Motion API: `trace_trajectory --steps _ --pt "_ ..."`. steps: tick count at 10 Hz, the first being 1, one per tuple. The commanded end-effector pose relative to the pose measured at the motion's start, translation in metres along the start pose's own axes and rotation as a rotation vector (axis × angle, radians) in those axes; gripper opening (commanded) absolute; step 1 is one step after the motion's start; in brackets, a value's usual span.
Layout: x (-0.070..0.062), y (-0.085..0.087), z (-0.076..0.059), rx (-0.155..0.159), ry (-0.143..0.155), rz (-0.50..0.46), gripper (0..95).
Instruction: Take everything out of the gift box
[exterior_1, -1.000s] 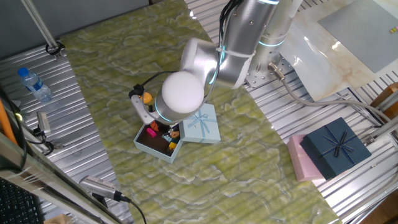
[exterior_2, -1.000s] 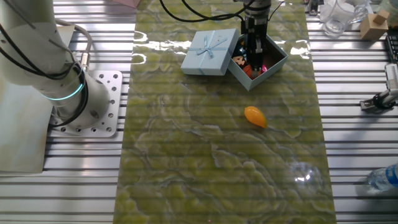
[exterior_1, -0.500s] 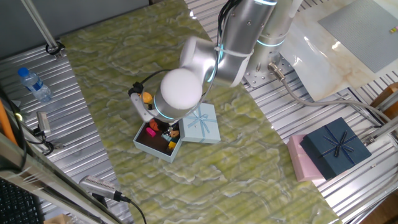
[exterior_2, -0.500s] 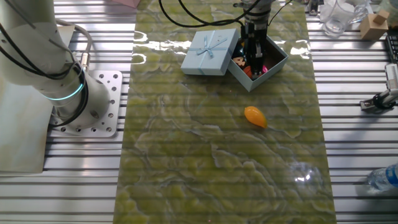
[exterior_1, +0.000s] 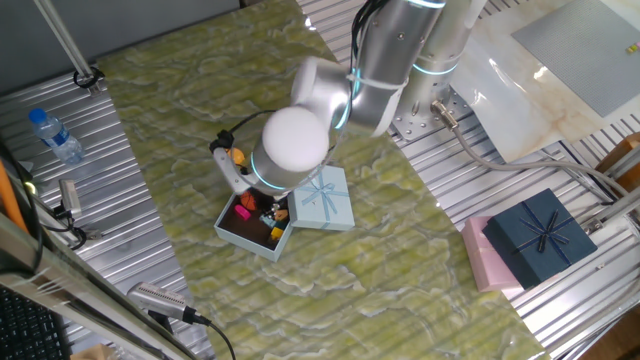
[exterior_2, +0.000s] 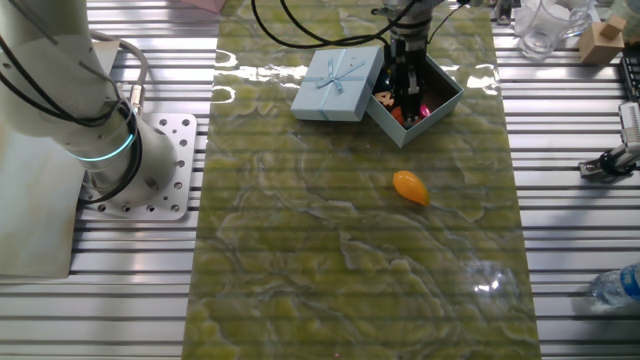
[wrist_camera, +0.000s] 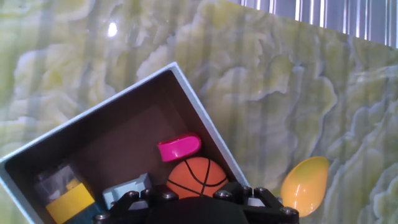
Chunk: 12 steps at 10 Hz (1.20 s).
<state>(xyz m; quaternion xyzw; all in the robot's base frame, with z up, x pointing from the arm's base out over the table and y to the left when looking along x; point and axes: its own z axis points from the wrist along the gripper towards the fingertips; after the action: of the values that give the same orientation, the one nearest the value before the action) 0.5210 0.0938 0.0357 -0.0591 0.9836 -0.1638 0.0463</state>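
Hand view, left to right: gift box (wrist_camera: 186, 87) open, dark brown inside, filling the lower left. Inside at 7 o'clock a clear block with a yellow brick (wrist_camera: 69, 202) below it, then a grey-blue piece (wrist_camera: 127, 188), then the magenta piece (wrist_camera: 179, 148) near the box's right wall, with the orange basketball (wrist_camera: 198, 177) just below it at 6 o'clock. Gripper (wrist_camera: 196, 202) is a dark mass at the bottom edge, just over the ball; fingertips show there, apart. Mango-like fruit (wrist_camera: 305, 185) lies outside the box on the green marbled mat (wrist_camera: 298, 81), at 4 o'clock.

The other fixed view: pale-blue lid (exterior_2: 338, 83) with bow sits just left of the box (exterior_2: 440, 104), touching it; gripper (exterior_2: 406, 88) reaches down into the box; mango (exterior_2: 410, 187) on the mat at 6 o'clock from the box, apart.

One fixed view: water bottle (exterior_1: 55, 136) far left, box (exterior_1: 255, 226) under the arm's wrist, navy box (exterior_1: 536, 238) and pink box (exterior_1: 482, 258) far right.
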Motion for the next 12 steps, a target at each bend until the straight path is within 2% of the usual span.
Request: trace_trajectory --steps 1,2,4,8,9,10,11,12 --pt "0.000 0.003 0.004 0.050 -0.005 0.001 57.0" --pt "0.000 0.003 0.004 0.081 -0.002 0.008 38.0" --pt "0.000 0.002 0.003 0.081 -0.008 0.030 0.0" --pt "0.000 0.003 -0.004 0.063 -0.010 0.039 0.0" --pt "0.003 0.001 -0.008 0.030 -0.014 0.035 0.0" --pt "0.004 0.000 -0.011 -0.043 -0.020 0.039 0.0" --pt "0.004 0.001 -0.014 -0.076 -0.022 0.038 0.0" --pt "0.002 0.005 -0.020 -0.066 -0.017 0.040 0.0"
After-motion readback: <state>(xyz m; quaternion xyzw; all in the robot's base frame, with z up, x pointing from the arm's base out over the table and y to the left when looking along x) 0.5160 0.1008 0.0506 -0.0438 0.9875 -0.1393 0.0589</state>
